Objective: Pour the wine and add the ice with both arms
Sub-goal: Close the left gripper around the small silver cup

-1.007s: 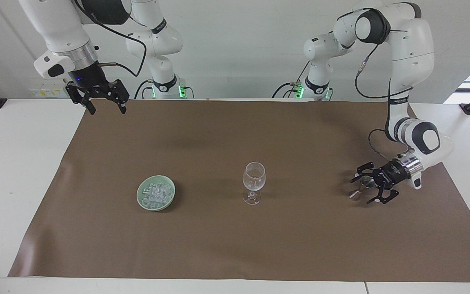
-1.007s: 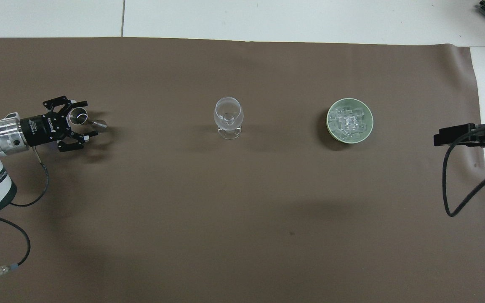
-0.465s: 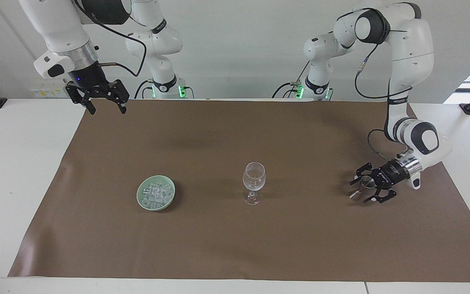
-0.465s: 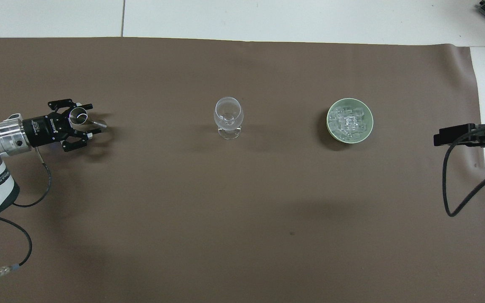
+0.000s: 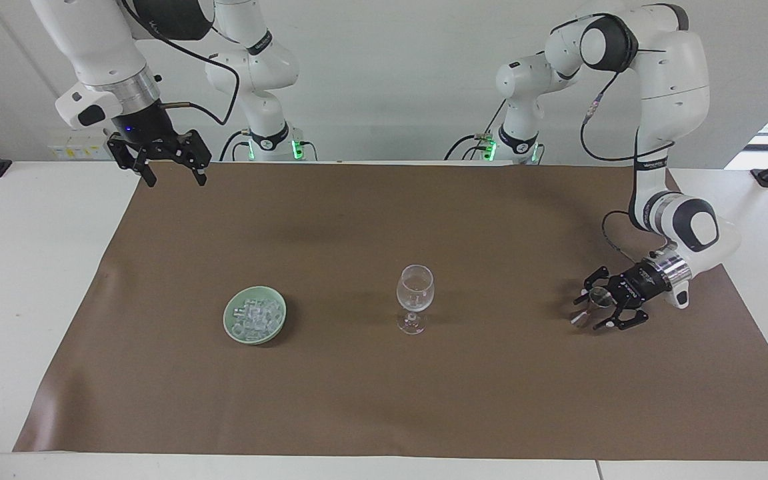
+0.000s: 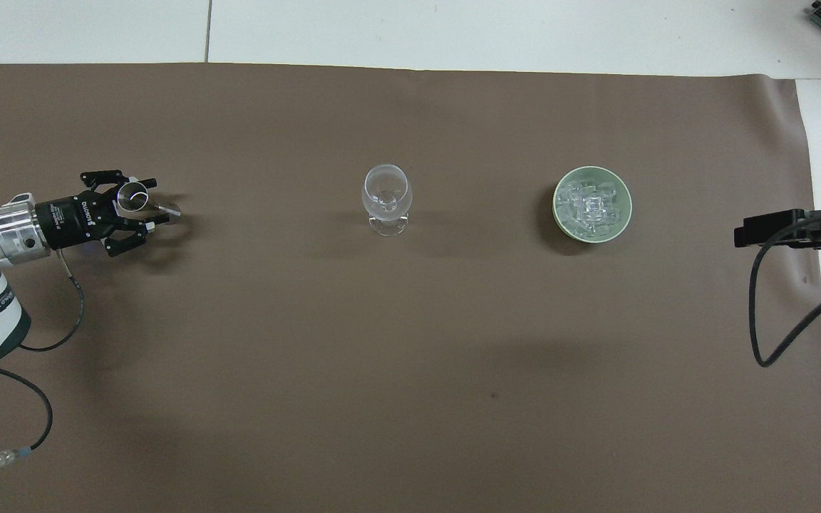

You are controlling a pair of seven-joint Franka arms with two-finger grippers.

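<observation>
A clear wine glass (image 5: 415,288) stands upright at the middle of the brown mat; it also shows in the overhead view (image 6: 386,191). The ice (image 5: 255,317), several small clear cubes, lies in a pale green dish (image 5: 230,313) toward the right arm's end; both show in the overhead view, ice (image 6: 591,205) and dish (image 6: 557,208). A small metal jigger stands toward the left arm's end and shows from above (image 6: 132,194). My left gripper (image 5: 591,307) lies low and sideways with open fingers either side of this small jigger (image 6: 148,205). My right gripper (image 5: 171,179) is open and empty, held high.
The brown mat (image 5: 384,400) covers most of the white table (image 5: 24,280). The right arm waits over the mat's right edge. A black part of its wrist and a cable (image 6: 774,228) hang over the mat's edge in the overhead view.
My left gripper's fingers have drawn in a little around the small metal jigger. The right arm has not moved.
</observation>
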